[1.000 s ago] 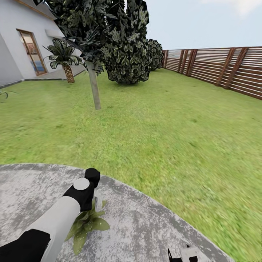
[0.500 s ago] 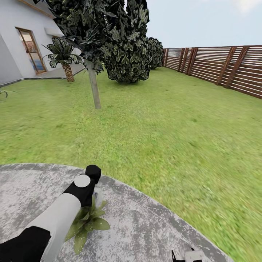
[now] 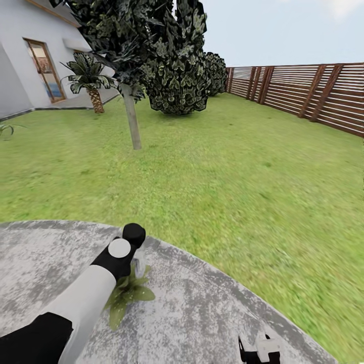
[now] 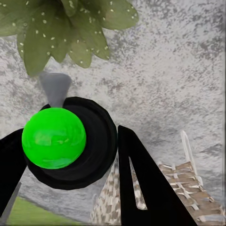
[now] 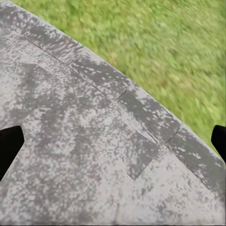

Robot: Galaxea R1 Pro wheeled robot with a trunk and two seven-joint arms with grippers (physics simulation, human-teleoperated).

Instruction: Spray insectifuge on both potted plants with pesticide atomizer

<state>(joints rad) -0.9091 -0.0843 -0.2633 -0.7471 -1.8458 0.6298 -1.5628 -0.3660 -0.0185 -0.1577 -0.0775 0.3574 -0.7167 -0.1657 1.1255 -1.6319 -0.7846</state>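
The pesticide atomizer (image 4: 70,143) is held clamped between the left gripper (image 4: 66,160) jaws, directly above the potted plant (image 3: 126,296) on the patio (image 3: 202,313), while the right gripper (image 5: 113,141) is seen spread wide, empty.

A home garden is shown — lawn (image 3: 227,167), trees (image 3: 131,50), slatted fence (image 3: 303,93), a round paved patio (image 3: 202,313) and a house (image 3: 25,60) beside it.

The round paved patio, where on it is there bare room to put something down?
The patio is bare between the potted plant and the right pincer near its grass-side rim, and again on the wide grey stretch toward the house. It is crowded at the plant itself, where the left pincer holds the sprayer just above the leaves.
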